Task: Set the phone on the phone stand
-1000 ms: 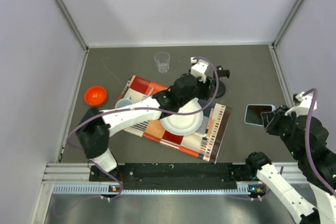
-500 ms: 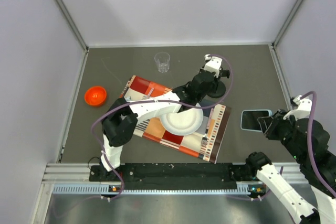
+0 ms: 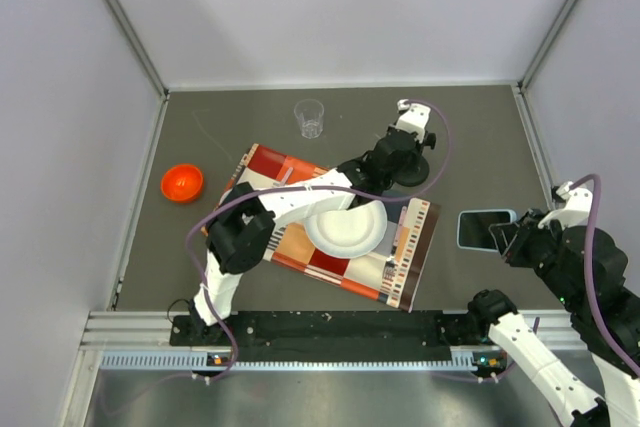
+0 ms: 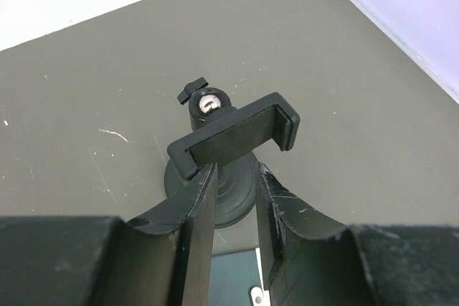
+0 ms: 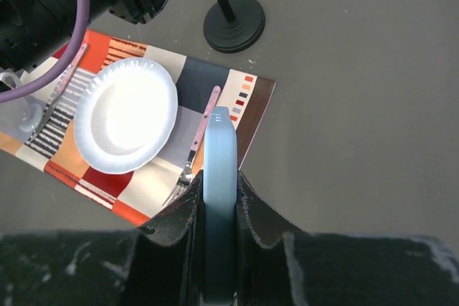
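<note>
Reach is the change: within the last second our left arm has stretched a little further over the striped, multicoloured placemat (image 3: 300, 247) and the round white plate (image 3: 345, 230) toward 1 o'clock. The left gripper (image 4: 234, 173) has arrived at the small black phone stand (image 4: 233, 136) with its disc base and clamp head. Its fingers sit narrowly apart either side of the thin post, just beneath the clamp; we cannot tell whether they pinch it or only bracket it.

Meanwhile the flat, black-screened phone (image 3: 483, 229) in its light blue case has edged slightly toward 8 o'clock. Our right gripper (image 5: 219, 195) is closed on one end of it, at about 3 o'clock above the grey table (image 3: 470, 127), well apart from the stand.

We judge the stand is being steadied, so the carry across can begin. The left arm is bent at the elbow; the right is folded back, its wrist pointing toward 9 o'clock.
</note>
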{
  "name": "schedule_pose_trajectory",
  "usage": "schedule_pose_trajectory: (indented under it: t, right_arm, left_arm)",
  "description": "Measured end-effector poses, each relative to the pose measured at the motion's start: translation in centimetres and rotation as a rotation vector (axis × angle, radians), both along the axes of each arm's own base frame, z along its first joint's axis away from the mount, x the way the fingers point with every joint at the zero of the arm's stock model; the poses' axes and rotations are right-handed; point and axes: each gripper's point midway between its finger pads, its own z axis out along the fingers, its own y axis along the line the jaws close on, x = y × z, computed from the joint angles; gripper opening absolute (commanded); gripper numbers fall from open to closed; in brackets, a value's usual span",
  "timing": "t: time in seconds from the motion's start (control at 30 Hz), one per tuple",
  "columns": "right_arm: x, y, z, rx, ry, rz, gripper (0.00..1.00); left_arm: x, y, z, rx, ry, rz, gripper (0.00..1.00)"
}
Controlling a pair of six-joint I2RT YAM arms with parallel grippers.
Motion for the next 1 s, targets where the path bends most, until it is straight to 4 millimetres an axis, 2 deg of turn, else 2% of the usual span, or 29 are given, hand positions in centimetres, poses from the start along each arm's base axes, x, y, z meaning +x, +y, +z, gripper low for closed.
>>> schedule_pose_trajectory:
  t: [0.1, 0.2, 0.23, 0.4, 0.63, 0.83, 1.0]
  right_arm:
    - [0.0, 0.0, 0.0, 0.0, 0.0, 0.003, 0.0]
    - [0.0, 0.1, 0.0, 0.0, 0.0, 0.007, 0.0]
    - [0.0, 0.1, 0.0, -0.002, 0.0, 0.01, 0.0]
    - [0.2, 0.4, -0.2, -0.005, 0.007, 0.023, 0.0]
    - [1.5, 1.5, -1.2, -0.032, 0.059, 0.053, 0.0]
    - [3.6, 2.7, -1.7, -0.071, 0.101, 0.088, 0.0]
    - [5.4, 3.2, -1.8, -0.131, 0.142, 0.105, 0.0]
  left_arm:
    - [0.4, 0.1, -0.2, 0.001, 0.003, 0.0, 0.3]
    - [0.7, 0.1, -0.5, 0.002, 0.008, -0.005, 0.23]
    - [0.8, 0.1, -0.7, 0.006, 0.012, -0.008, 0.15]
    - [1.6, 0.5, -0.9, 0.006, 0.018, -0.038, 0.02]
    - [1.7, 1.1, -3.0, 0.048, 0.02, -0.141, 0.0]
    - [1.5, 2.2, -4.7, 0.085, 0.027, -0.268, 0.0]
    - [2.2, 3.9, -4.9, 0.088, 0.031, -0.343, 0.0]
